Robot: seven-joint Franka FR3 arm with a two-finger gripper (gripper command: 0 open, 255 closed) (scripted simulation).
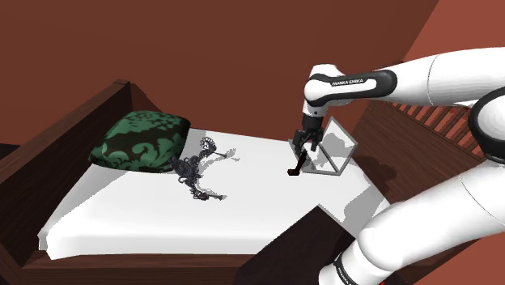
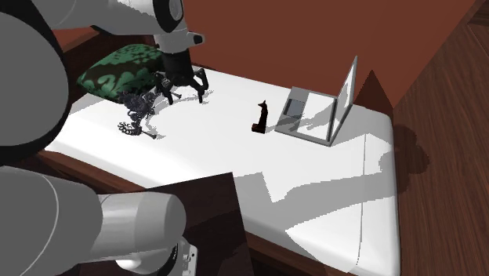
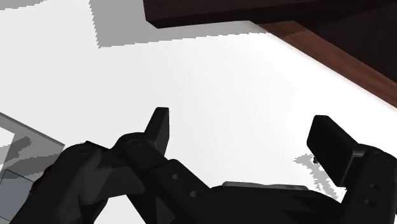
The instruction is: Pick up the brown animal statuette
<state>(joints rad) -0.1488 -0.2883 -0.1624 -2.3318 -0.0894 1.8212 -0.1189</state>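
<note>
Dark and small, the animal statuette stands upright on the white bed. It is just beside the open grey laptop, near one side edge. A green pillow lies in a corner of the bed, next to a tangled dark thing. The black end effector hangs over the bed, its fingers wide apart, holding nothing.

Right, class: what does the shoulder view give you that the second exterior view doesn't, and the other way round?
Shoulder view: the lettering on the arm and the slatted board at its right edge. Second exterior view: the plank floor past the white mattress. Both: the open gripper, the brown statuette, the laptop, the green pillow and the dark tangled thing on the mattress.
</note>
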